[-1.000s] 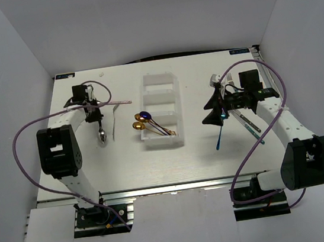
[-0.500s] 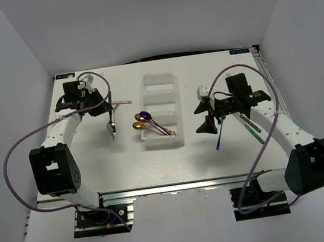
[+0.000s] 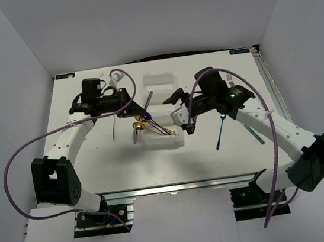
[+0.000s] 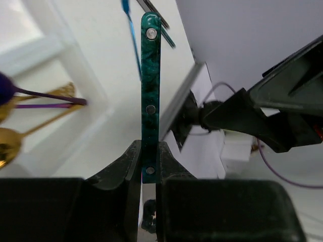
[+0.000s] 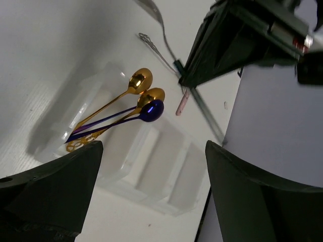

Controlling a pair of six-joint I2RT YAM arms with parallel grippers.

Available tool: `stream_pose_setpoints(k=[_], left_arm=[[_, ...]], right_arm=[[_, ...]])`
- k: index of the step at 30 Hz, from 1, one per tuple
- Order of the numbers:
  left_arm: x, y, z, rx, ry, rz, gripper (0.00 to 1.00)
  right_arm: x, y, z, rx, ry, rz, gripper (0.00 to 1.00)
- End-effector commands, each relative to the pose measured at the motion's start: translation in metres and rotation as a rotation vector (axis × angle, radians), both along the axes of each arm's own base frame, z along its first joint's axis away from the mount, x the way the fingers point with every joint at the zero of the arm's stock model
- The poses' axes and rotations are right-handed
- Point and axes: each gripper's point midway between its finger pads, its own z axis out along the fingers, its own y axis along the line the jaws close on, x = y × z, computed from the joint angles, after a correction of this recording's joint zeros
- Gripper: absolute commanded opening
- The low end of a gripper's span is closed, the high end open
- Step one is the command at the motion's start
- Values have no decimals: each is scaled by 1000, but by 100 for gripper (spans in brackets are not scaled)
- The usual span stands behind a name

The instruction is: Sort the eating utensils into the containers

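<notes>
While poised left of tray (image 3: 159,75) for sorting, left gripper (image 4: 150,148) pinches teal-handled utensil (image 4: 150,75) | right gripper (image 3: 181,114) spread, empty, right of tray.

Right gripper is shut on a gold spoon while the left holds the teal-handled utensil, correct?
No: the right gripper is open and empty in the right wrist view. The left gripper does hold the teal-handled utensil.

You see the tray (image 3: 159,75) mid-table, four spoons (image 3: 151,126) in its nearest compartment, two utensils (image 3: 113,129) left of it, three others (image 3: 220,134) right.
</notes>
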Motion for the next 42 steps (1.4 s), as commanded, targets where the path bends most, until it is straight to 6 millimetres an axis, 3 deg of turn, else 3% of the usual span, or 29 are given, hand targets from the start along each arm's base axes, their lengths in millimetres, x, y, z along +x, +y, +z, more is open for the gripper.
stream_pose_setpoints(k=[1,9,20,36,39,42], left_arm=[[-37,-25,11,-68,36,-142,2],[-59,-50,6,-70,78,-242,2],[-68,-53,2,-65,92,-270,2],[-73,-52,-6,-48,104,-277,3],[-71,-52,-5,-38,98,-269,10],[-64,-51,-4,-4,71,-243,32]], right_arm=[[-6,18,2,-76,-145,58,88],[-4,26,-12,-162,-196,28,75],[7,35,-30,-216,-239,-37,55],[12,49,-40,-248,-251,-51,16],[11,48,-43,-257,-247,-46,7],[6,47,-45,-263,-241,-25,2]])
